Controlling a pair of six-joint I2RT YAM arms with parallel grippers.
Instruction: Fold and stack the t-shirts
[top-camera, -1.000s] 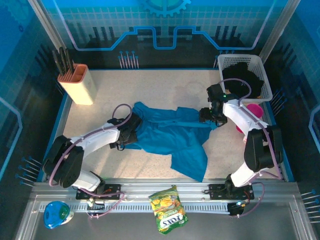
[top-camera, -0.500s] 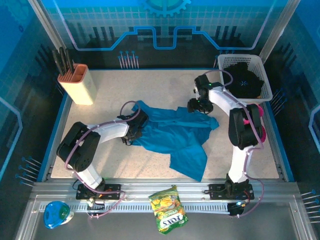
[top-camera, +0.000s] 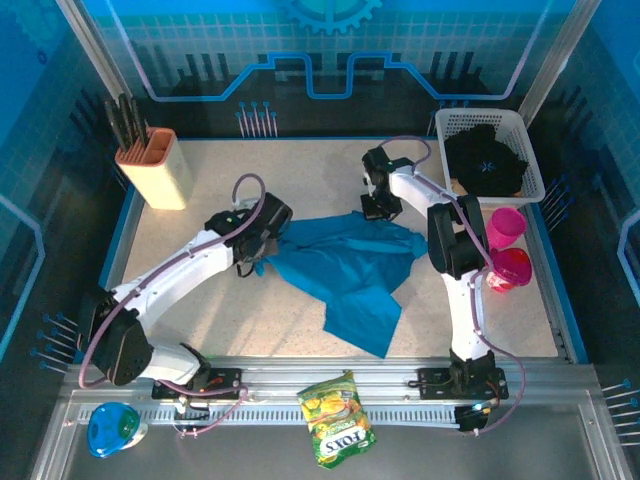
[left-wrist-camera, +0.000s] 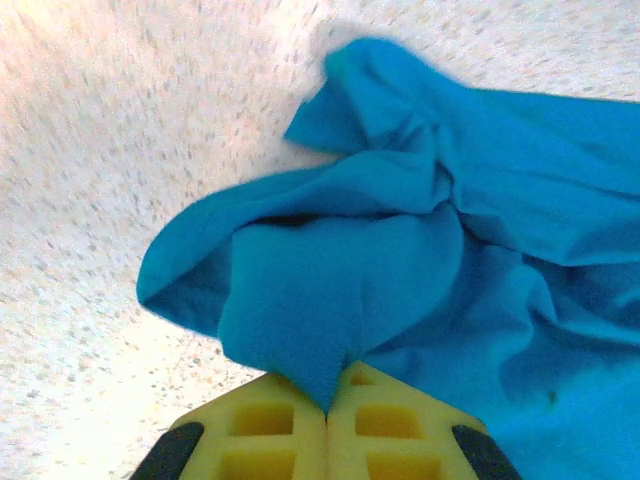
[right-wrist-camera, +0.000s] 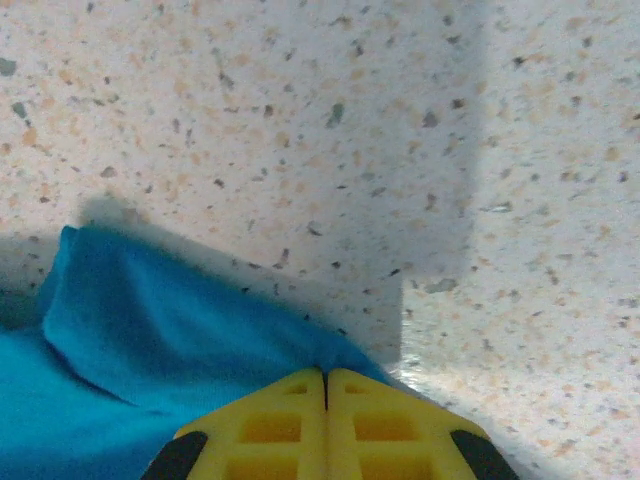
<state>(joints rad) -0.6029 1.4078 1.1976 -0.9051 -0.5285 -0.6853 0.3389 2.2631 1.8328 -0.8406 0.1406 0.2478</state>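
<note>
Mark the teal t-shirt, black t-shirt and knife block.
teal t-shirt (top-camera: 345, 262): top external view, middle of the crumpled fabric.
black t-shirt (top-camera: 486, 160): top external view, centre of the bundle.
knife block (top-camera: 158, 178): top external view, front face.

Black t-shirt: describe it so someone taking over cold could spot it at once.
At the far right corner of the table stands a white lattice basket. The black t-shirt is the dark crumpled bundle inside it. Unlike the teal t-shirt lying out on the table and the pink cups just in front of the basket, it is black cloth and sits in the basket.
</note>
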